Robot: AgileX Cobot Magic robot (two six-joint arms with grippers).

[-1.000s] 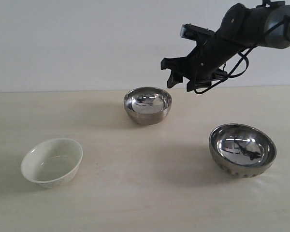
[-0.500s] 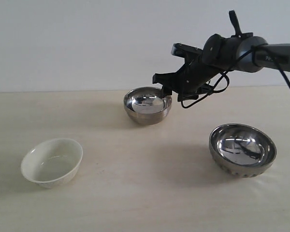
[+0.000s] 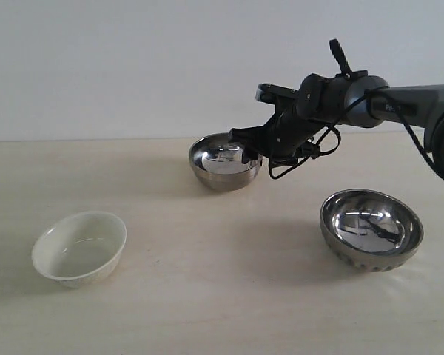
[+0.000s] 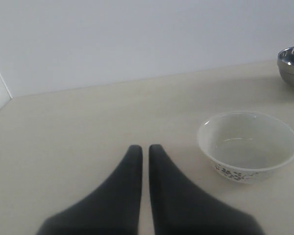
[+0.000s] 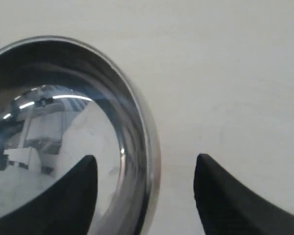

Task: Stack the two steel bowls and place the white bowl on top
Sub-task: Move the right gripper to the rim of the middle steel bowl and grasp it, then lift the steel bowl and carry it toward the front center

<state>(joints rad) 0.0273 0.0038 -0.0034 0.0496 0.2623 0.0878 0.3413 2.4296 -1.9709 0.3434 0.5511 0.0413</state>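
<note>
The smooth steel bowl (image 3: 226,161) stands at the back middle of the table. My right gripper (image 3: 251,151) is open and straddles that bowl's right rim (image 5: 147,142), one finger inside and one outside. The larger ribbed steel bowl (image 3: 371,229) sits at the front right, apart from both grippers. The white bowl (image 3: 80,247) rests at the front left; it also shows in the left wrist view (image 4: 248,146), with a small dark pattern near its base. My left gripper (image 4: 142,148) is shut with nothing in it, well above the table beside the white bowl.
The pale wooden table (image 3: 207,296) ends at a plain white wall (image 3: 133,66) behind the bowls. The right arm (image 3: 355,92) reaches in from the right above the ribbed bowl. A steel bowl's edge (image 4: 291,63) shows far off in the left wrist view.
My right arm has come down and leftward from above the table to the smooth steel bowl's right rim, with the fingers now around the rim. The bowls have not moved.
</note>
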